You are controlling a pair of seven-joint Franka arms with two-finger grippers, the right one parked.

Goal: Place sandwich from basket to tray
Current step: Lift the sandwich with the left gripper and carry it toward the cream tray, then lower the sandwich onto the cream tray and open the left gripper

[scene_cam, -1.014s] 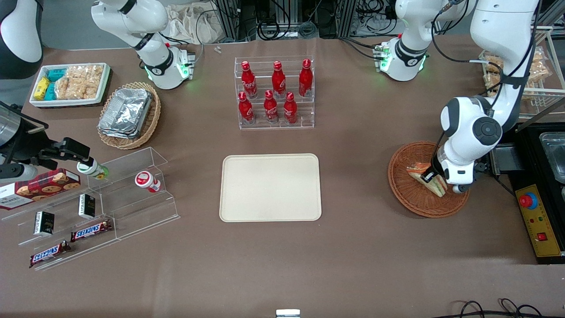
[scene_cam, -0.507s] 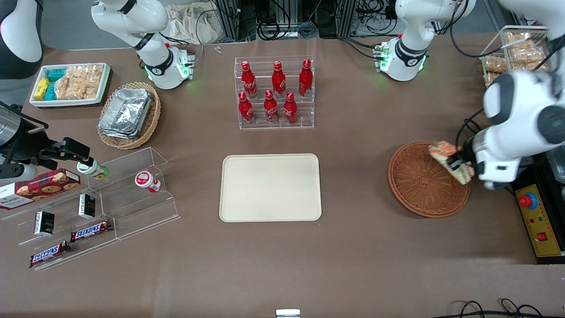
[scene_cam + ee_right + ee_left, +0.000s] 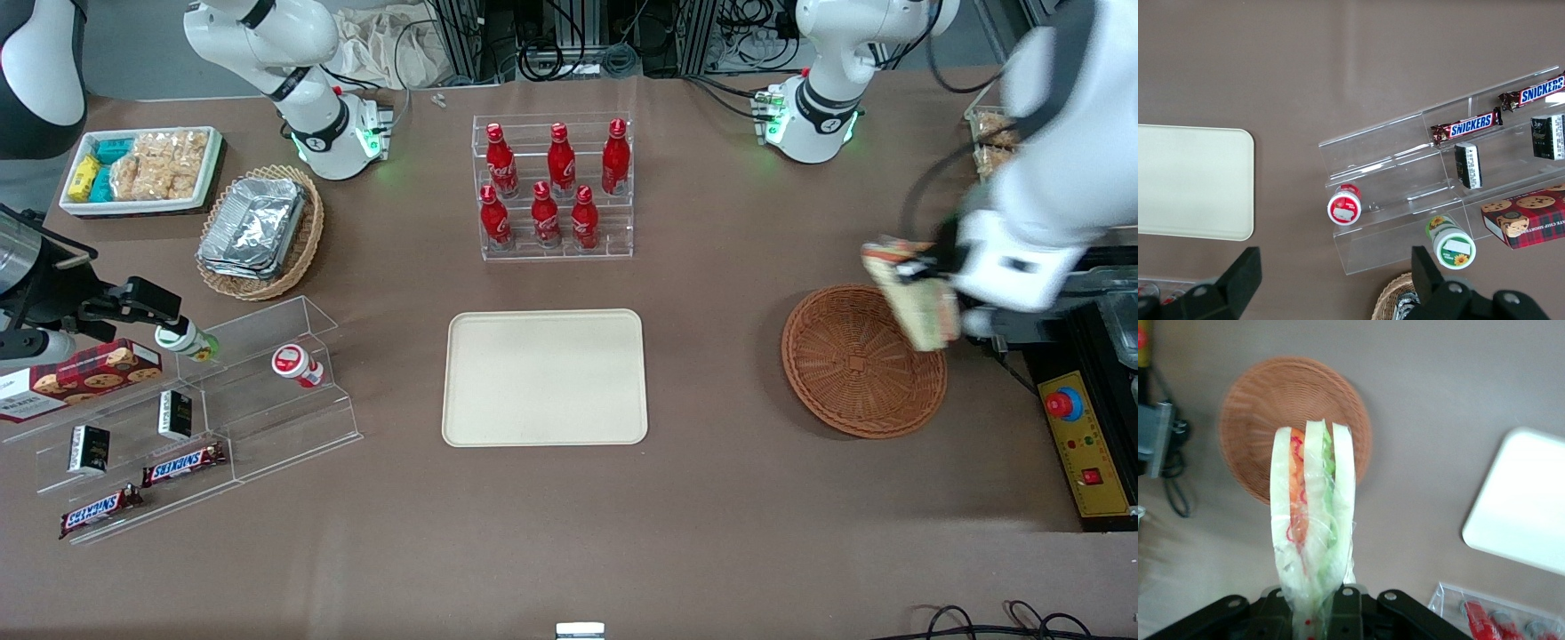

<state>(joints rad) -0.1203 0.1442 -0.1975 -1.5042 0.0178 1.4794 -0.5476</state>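
Note:
My left gripper (image 3: 925, 289) is shut on the sandwich (image 3: 911, 298), a plastic-wrapped white-bread wedge with orange and green filling. It holds the sandwich in the air above the rim of the reddish-brown basket (image 3: 853, 373), at the working arm's end of the table. In the left wrist view the sandwich (image 3: 1313, 520) stands up out of the gripper (image 3: 1313, 613), with the empty basket (image 3: 1258, 407) below it. The cream-beige tray (image 3: 545, 377) lies flat and bare at the table's middle; its corner also shows in the left wrist view (image 3: 1525, 500).
A clear rack of red bottles (image 3: 553, 187) stands farther from the front camera than the tray. A black and yellow box with a red button (image 3: 1080, 436) sits beside the basket. Acrylic snack steps (image 3: 196, 409) and a foil-tray basket (image 3: 258, 227) lie toward the parked arm's end.
My left gripper has lifted the sandwich out of the basket and raised it above the basket's rim. The basket is now empty.

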